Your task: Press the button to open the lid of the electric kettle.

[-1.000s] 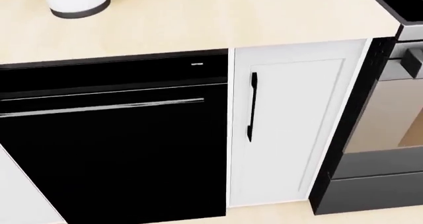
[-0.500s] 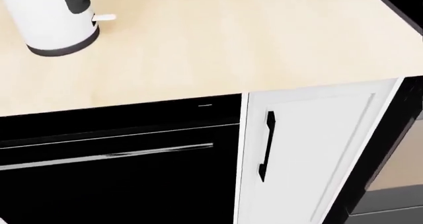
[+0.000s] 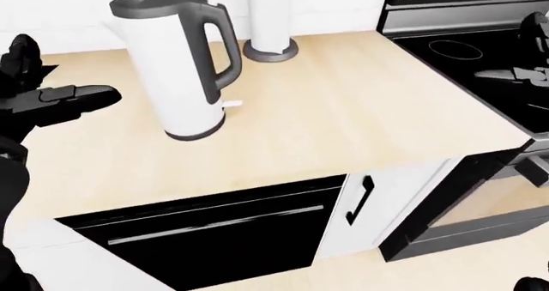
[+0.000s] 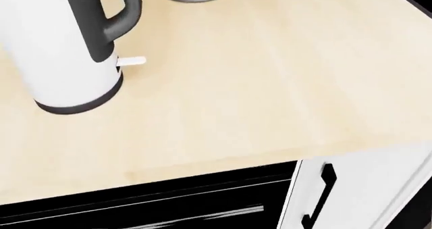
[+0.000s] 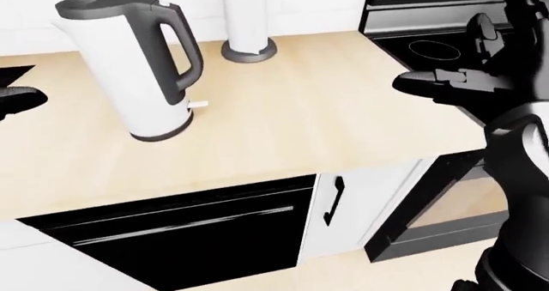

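A white kettle (image 3: 176, 69) with a dark grey lid and handle (image 3: 218, 46) is seen upright on the pale wooden counter (image 3: 343, 111), upper left in the left-eye view. A small white tab (image 4: 131, 62) projects at its base. The left hand (image 3: 56, 98) is held left of the kettle, apart from it, fingers spread. The right hand (image 5: 455, 82) is raised over the stove (image 3: 481, 59), fingers apart, nothing held. A black dishwasher (image 3: 214, 239) is set below the counter.
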{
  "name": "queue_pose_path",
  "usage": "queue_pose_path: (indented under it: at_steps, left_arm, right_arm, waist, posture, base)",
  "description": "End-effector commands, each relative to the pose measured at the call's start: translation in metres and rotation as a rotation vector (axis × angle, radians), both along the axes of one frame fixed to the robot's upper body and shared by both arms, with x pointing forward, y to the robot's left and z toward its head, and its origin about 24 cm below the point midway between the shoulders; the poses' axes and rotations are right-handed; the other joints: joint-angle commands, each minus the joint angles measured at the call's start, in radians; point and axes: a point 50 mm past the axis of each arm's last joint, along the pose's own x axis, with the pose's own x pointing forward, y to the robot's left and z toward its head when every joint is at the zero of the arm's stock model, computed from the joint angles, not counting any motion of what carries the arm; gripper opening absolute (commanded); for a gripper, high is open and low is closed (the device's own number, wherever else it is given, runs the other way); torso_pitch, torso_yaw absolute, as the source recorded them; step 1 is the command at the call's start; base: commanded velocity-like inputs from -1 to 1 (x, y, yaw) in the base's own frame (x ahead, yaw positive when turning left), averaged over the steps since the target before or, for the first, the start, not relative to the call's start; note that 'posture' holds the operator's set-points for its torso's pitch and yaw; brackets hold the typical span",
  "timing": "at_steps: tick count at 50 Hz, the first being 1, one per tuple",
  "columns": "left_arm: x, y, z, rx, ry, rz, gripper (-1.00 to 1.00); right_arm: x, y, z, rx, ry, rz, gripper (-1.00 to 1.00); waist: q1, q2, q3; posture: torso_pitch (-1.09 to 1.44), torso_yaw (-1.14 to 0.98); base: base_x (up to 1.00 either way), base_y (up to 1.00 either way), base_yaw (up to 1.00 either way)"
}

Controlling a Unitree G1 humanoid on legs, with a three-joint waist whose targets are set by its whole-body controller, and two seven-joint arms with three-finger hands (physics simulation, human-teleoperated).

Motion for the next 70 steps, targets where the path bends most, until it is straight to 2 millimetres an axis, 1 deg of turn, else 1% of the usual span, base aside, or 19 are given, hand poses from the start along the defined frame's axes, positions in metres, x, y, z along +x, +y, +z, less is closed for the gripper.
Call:
queue_pose_path:
  at_steps: [1,6,8,9,10,13,18,21,22,27,32,34,35,38,42,45,46,50,70]
  left_arm:
    - [-0.011,0.003,0.02,0.03,-0.11,0.032,1.0]
    - [-0.011,0.003,0.021,0.03,-0.112,0.032,1.0]
    - [-0.011,0.003,0.021,0.03,-0.112,0.033,1.0]
    - [-0.011,0.003,0.021,0.029,-0.112,0.033,1.0]
    - [-0.011,0.003,0.021,0.029,-0.113,0.033,1.0]
    - [-0.011,0.003,0.021,0.029,-0.113,0.033,1.0]
    - [-0.012,0.003,0.022,0.029,-0.114,0.033,1.0]
    - [-0.012,0.003,0.023,0.028,-0.114,0.033,1.0]
    - [-0.012,0.003,0.023,0.028,-0.115,0.033,1.0]
    - [-0.012,0.002,0.024,0.028,-0.117,0.032,1.0]
    - [-0.012,0.002,0.025,0.029,-0.119,0.033,1.0]
    - [-0.012,0.002,0.026,0.032,-0.121,0.035,1.0]
    - [-0.013,0.003,0.026,0.036,-0.125,0.039,1.0]
    - [-0.013,0.003,0.027,0.033,-0.132,0.042,1.0]
    - [-0.015,0.003,0.032,0.051,-0.189,0.071,1.0]
    - [-0.016,-0.001,0.03,0.062,-0.193,0.065,1.0]
    - [-0.016,-0.001,0.03,0.056,-0.187,0.052,1.0]
    - [-0.018,0.0,0.026,0.065,-0.176,0.03,1.0]
    - [-0.019,-0.003,0.025,0.059,-0.161,-0.006,1.0]
  right_arm:
    - [-0.009,0.004,0.018,-0.031,-0.102,0.01,1.0]
    - [-0.009,0.004,0.018,-0.031,-0.1,0.011,1.0]
    - [-0.009,0.005,0.018,-0.033,-0.1,0.012,1.0]
    - [-0.01,0.005,0.018,-0.032,-0.1,0.012,1.0]
    - [-0.01,0.005,0.018,-0.032,-0.101,0.013,1.0]
    - [-0.01,0.005,0.019,-0.032,-0.101,0.013,1.0]
    - [-0.01,0.005,0.019,-0.033,-0.102,0.012,1.0]
    - [-0.01,0.005,0.02,-0.034,-0.103,0.013,1.0]
    - [-0.01,0.005,0.02,-0.034,-0.104,0.013,1.0]
    - [-0.011,0.005,0.021,-0.035,-0.106,0.013,1.0]
    - [-0.01,0.005,0.022,-0.035,-0.108,0.012,1.0]
    - [-0.008,0.006,0.022,-0.041,-0.108,0.008,1.0]
    - [-0.007,0.006,0.023,-0.041,-0.109,0.006,1.0]
    - [-0.005,0.006,0.025,-0.045,-0.108,0.004,1.0]
    - [-0.002,0.004,0.024,-0.053,-0.1,-0.002,1.0]
    - [0.002,0.001,0.026,-0.05,-0.098,-0.016,1.0]
    - [0.004,0.0,0.026,-0.04,-0.099,-0.028,1.0]
    - [0.011,-0.006,0.023,-0.066,-0.082,-0.107,1.0]
    - [0.026,0.0,0.025,-0.139,-0.041,-0.061,1.0]
  waist:
    - [0.004,-0.002,-0.017]
    - [-0.007,0.071,-0.013]
    - [-0.007,0.148,-0.062]
    - [0.005,0.116,-0.023]
    - [0.006,0.124,-0.005]
    - [0.012,0.091,-0.017]
    - [0.016,0.038,-0.004]
    - [0.02,-0.015,-0.016]
    - [0.013,0.007,-0.019]
    - [0.013,-0.004,-0.034]
    - [-0.01,0.071,-0.037]
    - [-0.012,0.133,-0.037]
    - [-0.001,0.116,-0.006]
    - [-0.008,0.126,0.002]
    - [-0.002,0.079,0.022]
    - [0.016,0.035,0.01]
    - [0.017,0.063,0.012]
    - [0.016,0.074,-0.005]
    - [0.003,0.093,-0.022]
  posture:
    - [0.0,0.0]
    - [0.0,0.0]
    - [0.0,0.0]
    - [0.0,0.0]
    - [0.0,0.0]
    - [0.0,0.0]
    - [0.0,0.0]
    - [0.0,0.0]
    - [0.0,0.0]
    - [0.0,0.0]
    - [0.0,0.0]
    - [0.0,0.0]
    - [0.0,0.0]
    - [0.0,0.0]
    - [0.0,0.0]
    - [0.0,0.0]
    - [0.0,0.0]
    - [0.0,0.0]
    - [-0.02,0.0]
  base:
    - [0.21,0.39,0.0]
    - [0.2,0.39,0.0]
    - [0.19,0.39,0.0]
    - [0.2,0.4,0.0]
    - [0.19,0.41,0.0]
    - [0.19,0.4,0.0]
    - [0.18,0.4,0.0]
    - [0.17,0.4,0.0]
    - [0.18,0.4,0.0]
    - [0.17,0.4,0.0]
    - [0.17,0.4,0.0]
    - [0.11,0.27,0.0]
    - [0.0,0.0,0.0]
    - [0.0,0.0,0.0]
    - [0.0,0.0,0.0]
    - [0.0,0.0,0.0]
    - [0.0,0.0,0.0]
    - [0.0,0.0,0.0]
    - [0.0,0.0,0.0]
